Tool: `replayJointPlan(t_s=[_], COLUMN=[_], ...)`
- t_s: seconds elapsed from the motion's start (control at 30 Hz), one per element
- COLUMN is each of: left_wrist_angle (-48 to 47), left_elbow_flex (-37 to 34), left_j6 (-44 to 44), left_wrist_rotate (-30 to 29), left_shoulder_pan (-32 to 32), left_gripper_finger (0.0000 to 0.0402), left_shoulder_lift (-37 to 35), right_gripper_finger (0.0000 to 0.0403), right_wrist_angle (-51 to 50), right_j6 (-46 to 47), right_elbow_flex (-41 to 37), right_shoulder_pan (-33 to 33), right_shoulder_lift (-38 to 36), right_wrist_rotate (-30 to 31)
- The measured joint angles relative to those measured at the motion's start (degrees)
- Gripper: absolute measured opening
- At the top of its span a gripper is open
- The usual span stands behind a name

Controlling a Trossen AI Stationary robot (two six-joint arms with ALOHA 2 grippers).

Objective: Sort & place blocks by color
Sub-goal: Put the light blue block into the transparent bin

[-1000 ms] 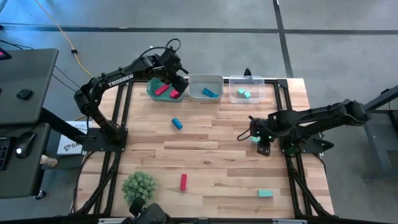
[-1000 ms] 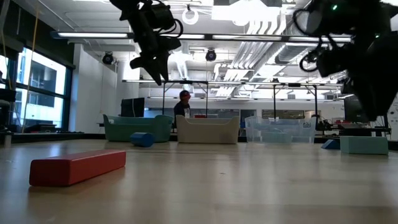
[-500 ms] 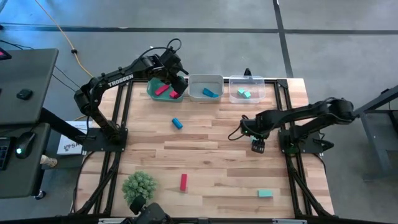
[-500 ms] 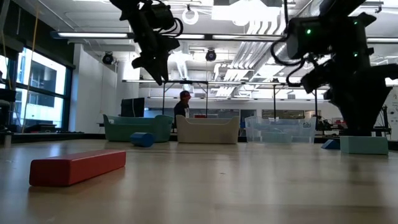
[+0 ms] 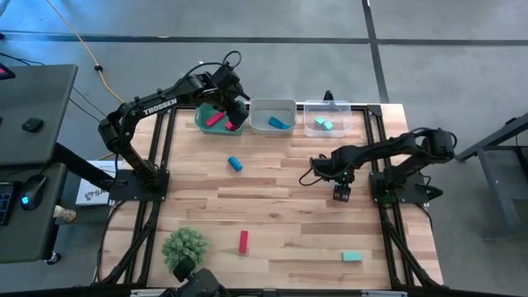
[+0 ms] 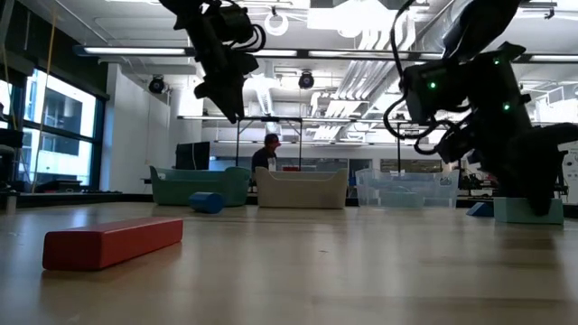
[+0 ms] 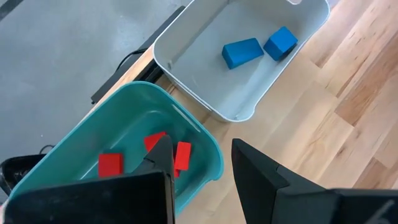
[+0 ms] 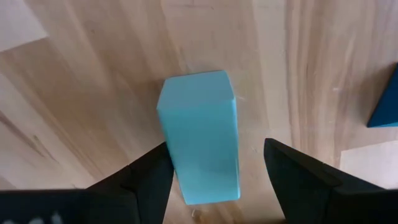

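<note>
My right gripper (image 5: 341, 195) is open and low over a light teal bar (image 8: 199, 134) that lies flat on the wood. In the right wrist view (image 8: 214, 155) its fingers stand on either side of the bar. The low view shows this bar (image 6: 528, 209) behind the gripper. My left gripper (image 5: 238, 110) hangs open above the green bin (image 5: 216, 120), which holds red blocks (image 7: 182, 154). Loose on the table lie a blue block (image 5: 235, 163), a red bar (image 5: 243, 241) and another teal block (image 5: 352, 256). My right gripper comes at the teal bar from above, pointing down, with its fingers across the bar's width. One finger (image 8: 146, 180) overlaps the bar's side (image 8: 166, 149) in the wrist view, and I cannot tell whether it touches. A gap shows at the other finger.
The grey bin (image 5: 272, 115) holds blue blocks (image 7: 242, 51). The clear bin (image 5: 327, 115) holds teal blocks. A blue piece (image 8: 385, 106) lies close beside the right gripper. A green spiky ball (image 5: 184, 246) sits near the table's near left corner. A person (image 6: 268, 152) stands in the room beyond.
My right gripper has moved a little toward the table's left edge and come down over the teal bar. The left arm has kept still.
</note>
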Motion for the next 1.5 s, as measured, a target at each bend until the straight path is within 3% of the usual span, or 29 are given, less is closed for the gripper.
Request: replayJointPlan(t_s=[0.2, 0.47, 0.77, 1.03, 1.23, 1.5], left_wrist_angle=[0.0, 0.02, 0.02, 0.04, 0.04, 0.04], left_elbow_flex=[0.0, 0.0, 0.0, 0.0, 0.0, 0.0], left_j6=[0.52, 1.7, 3.68, 5.91, 5.91, 5.84], left_wrist_rotate=[-0.16, -0.16, -0.17, -0.16, -0.16, -0.16], left_shoulder_pan=[0.0, 0.0, 0.0, 0.02, 0.02, 0.02], left_gripper_finger=[0.0083, 0.0083, 0.0083, 0.0083, 0.0083, 0.0083], left_shoulder_lift=[0.0, 0.0, 0.0, 0.0, 0.0, 0.0], right_gripper_finger=[0.022, 0.0109, 0.0109, 0.0109, 0.0109, 0.0109], right_wrist_angle=[0.43, 0.95, 1.02, 1.12, 1.04, 1.43], right_j6=[0.17, 2.43, 8.09, 10.74, 7.88, -1.59], right_elbow_flex=[0.02, 0.29, 7.25, 20.66, 28.91, 32.87], right_shoulder_pan=[0.02, 0.0, 0.02, -0.99, -5.8, -15.58], right_shoulder_lift=[2.25, 2.72, 2.72, 2.72, 2.72, 2.72], right_wrist_rotate=[-0.31, -3.04, -3.48, 4.16, 9.28, 14.64])
